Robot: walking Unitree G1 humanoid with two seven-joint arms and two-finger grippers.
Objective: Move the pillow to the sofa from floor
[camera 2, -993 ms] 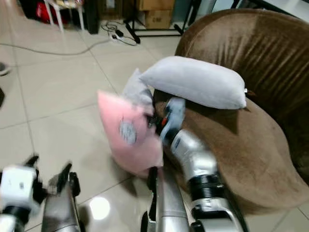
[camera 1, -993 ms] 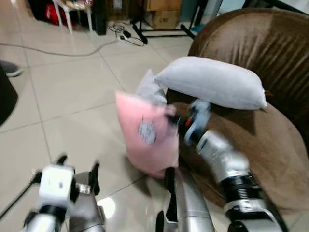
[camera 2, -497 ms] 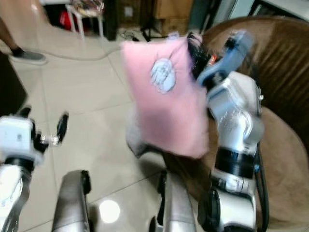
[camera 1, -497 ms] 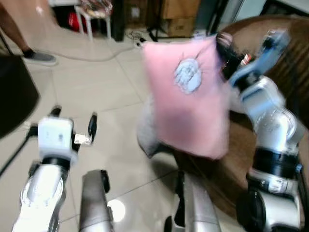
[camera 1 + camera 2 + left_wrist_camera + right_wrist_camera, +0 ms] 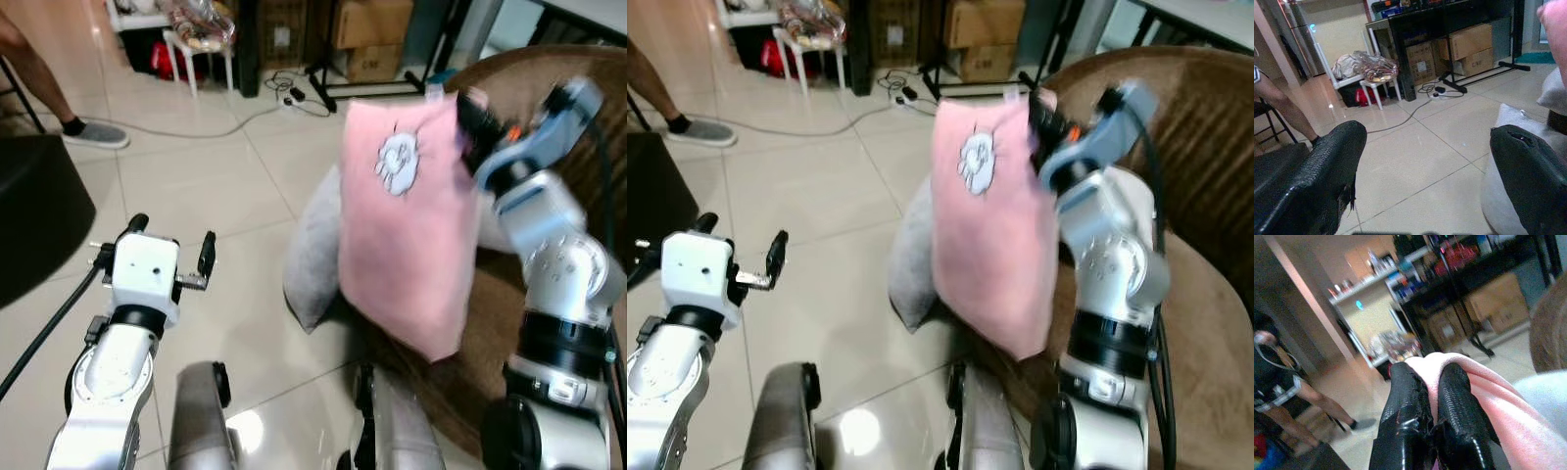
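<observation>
A pink pillow with a small pale patch hangs upright in the air in front of the brown sofa. My right gripper is shut on its top corner, and in the right wrist view both black fingers pinch the pink fabric. The pillow's lower end hangs above the sofa's front edge. To the left, low over the tiled floor, my left gripper stands open and holds nothing; its fingers are spread wide.
A grey pillow leans on the floor against the sofa front, behind the pink one. A black object sits at far left. A person's leg and shoe are at the back left. Cables, boxes and a white stool stand behind.
My right gripper has lifted the pink pillow from low beside the sofa to chest height, then carried it a little to the right. The camera view has shifted too.
</observation>
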